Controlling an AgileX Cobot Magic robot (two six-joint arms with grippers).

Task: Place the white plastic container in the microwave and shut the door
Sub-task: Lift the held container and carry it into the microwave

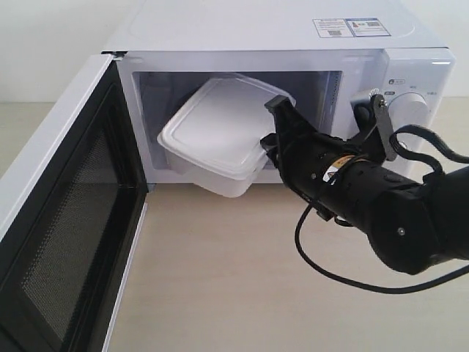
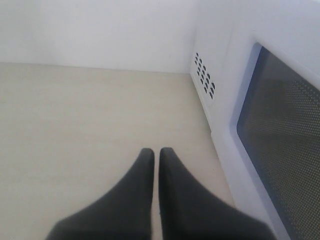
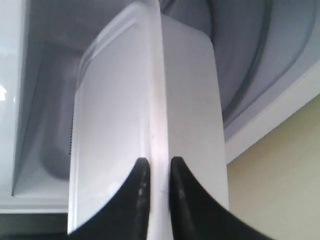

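Right gripper (image 1: 271, 132), clamped on the rim of the white plastic container (image 1: 209, 132), holds it tilted, partly inside the microwave (image 1: 249, 29). Good practice: level it, push deeper, then release; the door (image 1: 66, 220) stands open.

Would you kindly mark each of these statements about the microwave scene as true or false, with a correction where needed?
1. The door of the microwave stands open. True.
2. The white plastic container stands level outside the microwave. False: it is tilted and partly inside the cavity.
3. The right gripper is shut on the container's edge. True.
4. The left gripper holds the door's handle. False: it is shut on nothing, on the outer side of the door.
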